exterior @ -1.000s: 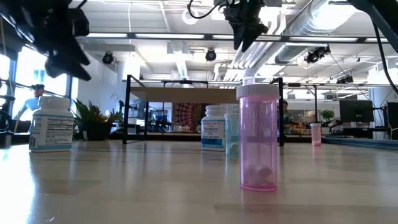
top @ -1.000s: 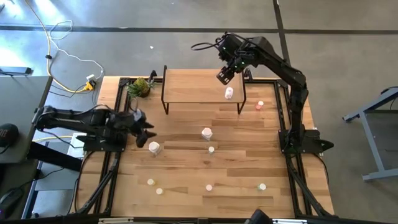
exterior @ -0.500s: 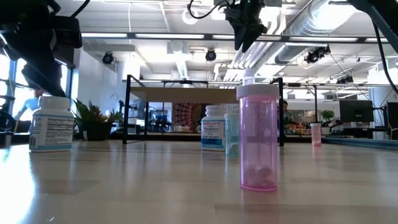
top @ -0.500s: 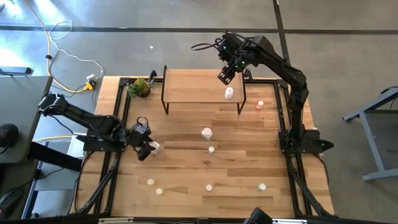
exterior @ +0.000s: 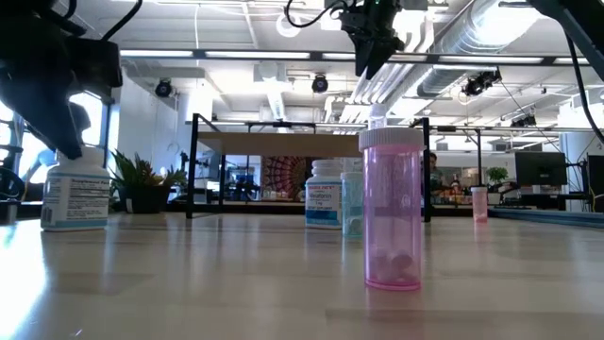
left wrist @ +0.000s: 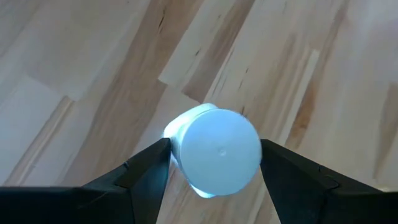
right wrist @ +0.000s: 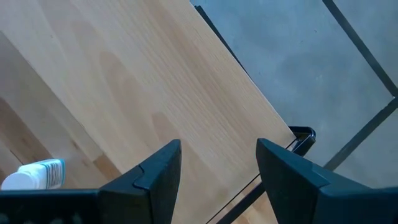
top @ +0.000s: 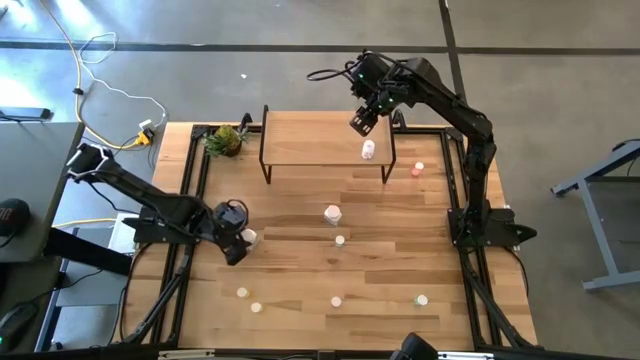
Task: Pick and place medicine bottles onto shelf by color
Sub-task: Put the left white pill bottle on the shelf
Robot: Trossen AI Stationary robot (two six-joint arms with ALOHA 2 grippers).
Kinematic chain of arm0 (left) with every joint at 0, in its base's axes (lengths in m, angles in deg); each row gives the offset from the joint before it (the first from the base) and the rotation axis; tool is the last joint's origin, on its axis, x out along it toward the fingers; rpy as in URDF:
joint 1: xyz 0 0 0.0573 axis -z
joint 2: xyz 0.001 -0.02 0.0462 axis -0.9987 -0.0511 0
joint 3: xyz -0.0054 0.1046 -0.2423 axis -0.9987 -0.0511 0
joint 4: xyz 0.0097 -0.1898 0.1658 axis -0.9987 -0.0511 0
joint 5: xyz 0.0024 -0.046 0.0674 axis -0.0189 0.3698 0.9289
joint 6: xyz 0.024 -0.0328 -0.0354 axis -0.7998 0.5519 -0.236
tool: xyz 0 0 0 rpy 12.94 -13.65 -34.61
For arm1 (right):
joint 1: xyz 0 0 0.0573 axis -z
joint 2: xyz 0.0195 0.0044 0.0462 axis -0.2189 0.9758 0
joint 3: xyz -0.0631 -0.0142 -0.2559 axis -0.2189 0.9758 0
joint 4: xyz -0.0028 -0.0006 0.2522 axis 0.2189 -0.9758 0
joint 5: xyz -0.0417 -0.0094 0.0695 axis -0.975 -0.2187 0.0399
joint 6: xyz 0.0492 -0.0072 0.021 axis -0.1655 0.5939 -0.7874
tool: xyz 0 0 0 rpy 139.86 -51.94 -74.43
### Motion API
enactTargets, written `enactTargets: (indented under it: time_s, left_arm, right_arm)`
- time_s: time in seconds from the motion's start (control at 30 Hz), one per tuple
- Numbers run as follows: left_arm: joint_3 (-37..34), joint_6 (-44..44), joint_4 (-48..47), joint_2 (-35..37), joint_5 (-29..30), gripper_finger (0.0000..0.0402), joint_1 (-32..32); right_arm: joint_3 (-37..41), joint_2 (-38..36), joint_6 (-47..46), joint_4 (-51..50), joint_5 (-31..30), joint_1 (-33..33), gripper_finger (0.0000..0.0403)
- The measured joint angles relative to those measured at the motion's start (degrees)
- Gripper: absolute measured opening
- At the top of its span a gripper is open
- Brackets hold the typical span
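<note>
A white medicine bottle [left wrist: 214, 152] stands upright on its base on the slatted tabletop, at the left [top: 249, 237]. My left gripper [top: 236, 246] is right over it, open, one finger on each side of its cap. My right gripper [top: 361, 122] hovers open and empty above the shelf [top: 310, 140]. One white bottle [top: 368, 150] stands upright on the shelf's right end. Other bottles stand on the table: white [top: 332, 213], red-orange [top: 417, 170], pink [exterior: 392, 212], green [top: 422, 299], yellow [top: 242, 292]. My left gripper comes at the white bottle from above, slanting down, with its fingertips [left wrist: 163, 149] level with the cap [left wrist: 217, 146] on either side. Whether the fingers touch the cap I cannot tell. The bottle stands upright on the table.
A green plant [top: 225, 140] sits at the far left corner beside the shelf. The shelf's black legs [top: 265, 165] stand on the tabletop. A white bottle and a small capped bottle stand between the shelf and the near row of small bottles.
My left gripper has swung toward the table's near edge and come down, tipping more steeply, until its open fingers stand around the white bottle. The bottle has stayed where it was.
</note>
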Motion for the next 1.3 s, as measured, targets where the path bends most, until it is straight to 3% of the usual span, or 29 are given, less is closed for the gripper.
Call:
enactTargets:
  time_s: [0.23, 0.6, 0.93, 1.13, 1.3]
  left_arm:
    - [0.0, 1.6, 0.3, -3.3, 1.6, 0.0230, 0.0]
    - [0.0, 0.6, 1.9, -3.4, 2.0, 0.0169, 0.0]
    - [0.3, -0.4, 2.7, -2.6, 3.1, 0.0163, -0.4]
    - [5.1, -8.6, 2.3, -0.5, 9.1, 0.0162, -4.4]
    - [10.9, -17.9, 1.0, -0.4, 10.5, 0.0162, -11.7]
  right_arm:
    - [0.0, 0.0, 0.0, 0.1, 0.0, 0.0, 0.0199]
    - [0.0, 0.0, -0.4, 0.1, 0.0, 0.0, 0.0199]
    - [0.0, 0.0, -0.5, 0.1, 0.0, 0.0, 0.0199]
    - [0.0, 0.0, -0.5, 0.2, 0.0, 0.0, 0.0199]
    - [0.0, 0.0, -0.5, 0.2, 0.0, 0.0, 0.0199]
